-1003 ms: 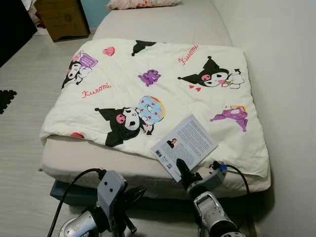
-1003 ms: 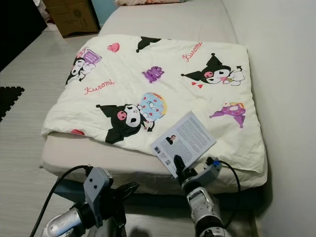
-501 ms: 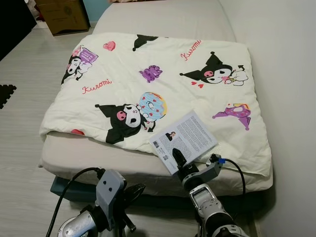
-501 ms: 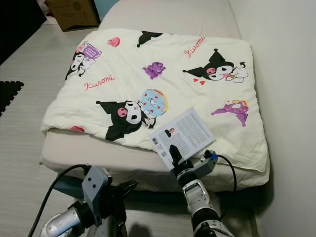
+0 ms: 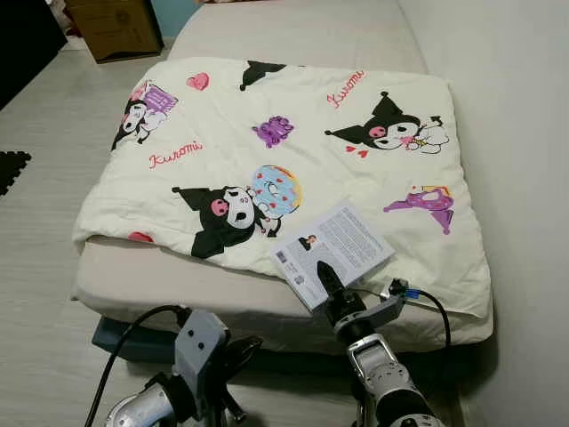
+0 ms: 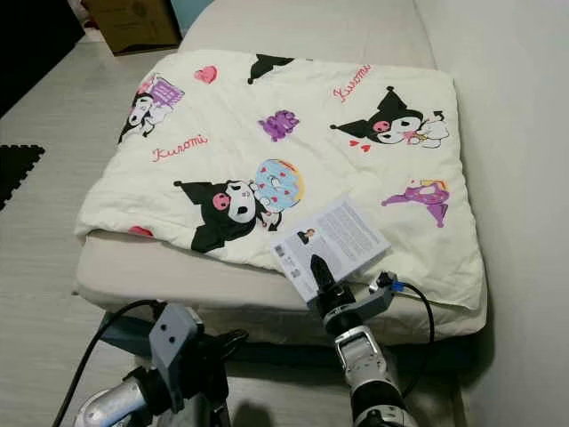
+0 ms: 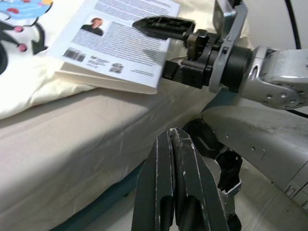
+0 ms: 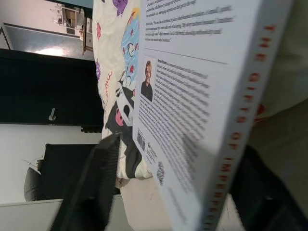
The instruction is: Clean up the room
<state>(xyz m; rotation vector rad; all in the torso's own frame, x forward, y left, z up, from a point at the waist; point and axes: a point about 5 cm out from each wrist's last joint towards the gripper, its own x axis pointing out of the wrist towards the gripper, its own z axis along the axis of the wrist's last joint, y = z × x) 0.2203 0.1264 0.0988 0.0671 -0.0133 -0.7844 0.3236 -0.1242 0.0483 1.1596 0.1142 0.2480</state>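
Right end effector (image 5: 324, 276) had barely moved over the last second: still at the book's near corner, fingers straddling that corner. The book (image 5: 332, 252) lay back cover up on the cartoon-print blanket (image 5: 267, 151), near the foot edge of the bed (image 5: 160, 289), in the same spot as a second earlier. In the right wrist view the book's spine (image 8: 240, 115) ran between the two blurred fingers (image 8: 91, 183), one to each side; fingers apart, not closed on it yet. The left wrist view confirmed the upper finger over the cover, with the book's edge overhanging the blanket fold.

Judgement: approach finished, grasp about to start; the book looked like the item to clear.

Left end effector (image 7: 175, 187) hung low, below the mattress edge, fingers pressed together, idle.

Around: cardboard box (image 5: 111, 27) on the floor far beyond the end effector, past the bed's left side; a black mat piece (image 5: 11, 169) on the floor, well to the left. Wall close along the right of the bed.

Obstacles: soft blanket under the book could bunch under the lower finger. A cable (image 5: 427, 298) looped just right of the wrist.
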